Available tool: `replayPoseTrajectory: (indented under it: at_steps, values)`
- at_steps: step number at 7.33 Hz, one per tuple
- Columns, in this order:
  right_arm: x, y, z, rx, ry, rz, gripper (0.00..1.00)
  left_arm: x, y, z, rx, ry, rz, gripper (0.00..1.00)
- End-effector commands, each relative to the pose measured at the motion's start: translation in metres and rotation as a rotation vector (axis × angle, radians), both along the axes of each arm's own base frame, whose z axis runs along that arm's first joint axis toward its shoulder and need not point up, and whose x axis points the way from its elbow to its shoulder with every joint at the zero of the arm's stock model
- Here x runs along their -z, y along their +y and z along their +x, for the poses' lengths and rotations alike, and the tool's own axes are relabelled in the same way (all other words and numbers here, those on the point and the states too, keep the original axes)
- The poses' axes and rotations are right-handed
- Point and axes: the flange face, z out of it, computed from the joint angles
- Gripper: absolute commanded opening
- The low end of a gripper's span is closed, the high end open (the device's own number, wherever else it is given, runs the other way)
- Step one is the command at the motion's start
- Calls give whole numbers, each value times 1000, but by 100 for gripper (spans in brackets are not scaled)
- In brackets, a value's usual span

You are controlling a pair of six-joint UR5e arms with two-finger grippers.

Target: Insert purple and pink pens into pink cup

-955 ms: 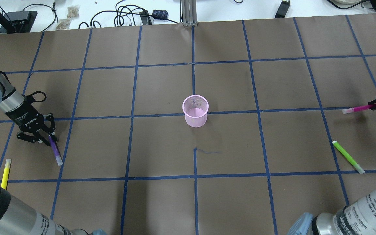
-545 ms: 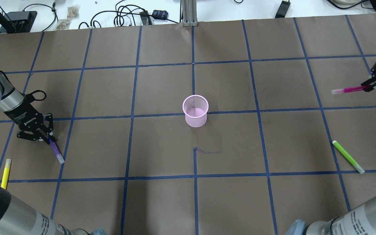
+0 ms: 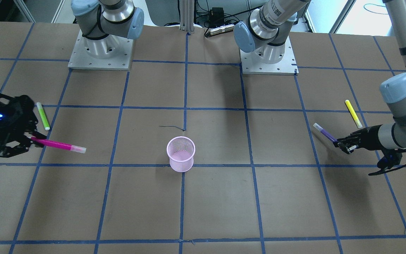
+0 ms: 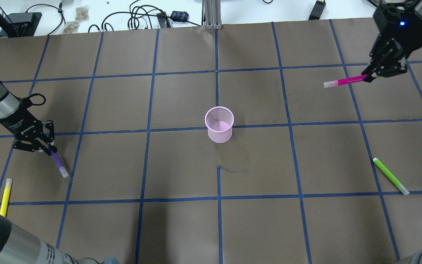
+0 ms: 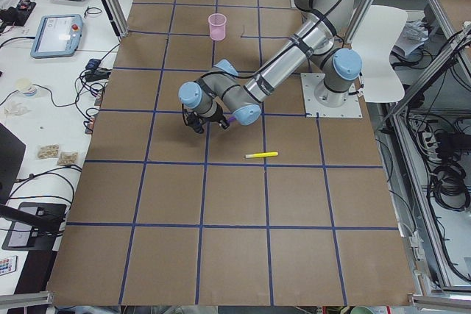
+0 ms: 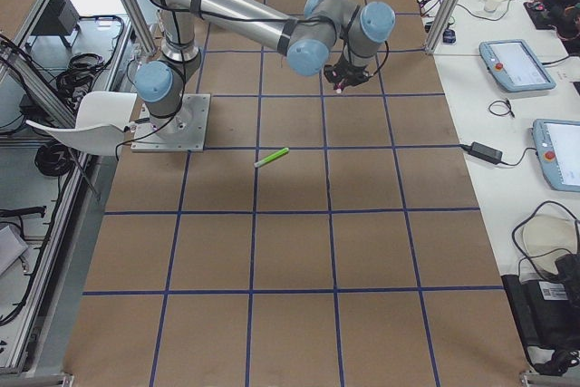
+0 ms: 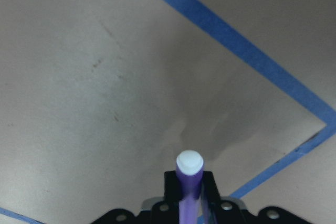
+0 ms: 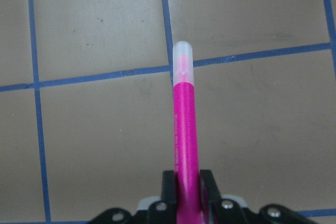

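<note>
The left gripper [image 4: 50,149], its body marked "ROBOTIQ", has its fingers clamped on the purple pen [image 4: 58,163], whose white cap points down toward the table [image 4: 181,227]. The right gripper [image 4: 370,77] is clamped on one end of the pink pen [image 4: 343,81], which is held roughly level. The pink cup [image 4: 219,124] stands upright at the table's centre, well apart from both pens. A yellow pen [image 4: 5,192] and a green pen [image 4: 390,176] lie on the table.
</note>
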Motion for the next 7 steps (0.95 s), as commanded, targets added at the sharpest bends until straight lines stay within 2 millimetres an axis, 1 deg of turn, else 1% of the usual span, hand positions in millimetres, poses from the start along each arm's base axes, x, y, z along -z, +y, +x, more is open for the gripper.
replayPoseTrajectory:
  at_steps: [1,2,3,4,5,6,7]
  values:
    - [-14,11,117,101,175,-30,4,-14,-3,-2,15,-9,-23,0]
    - [-11,14,160,133,242,-91,4,-22,-4,-8,28,-16,-37,0]
    - [0,24,206,109,271,-97,4,-36,-6,-16,34,-11,-68,0]
    - [8,37,251,135,361,-139,4,-49,-7,-22,42,-14,-94,0]
    - [21,48,286,142,432,-162,4,-62,-8,-34,68,-33,-107,0]
    - [28,56,309,131,455,-176,5,-75,-10,-46,89,-47,-127,0]
    - [36,63,325,125,478,-167,6,-85,-11,-56,106,-58,-146,0]
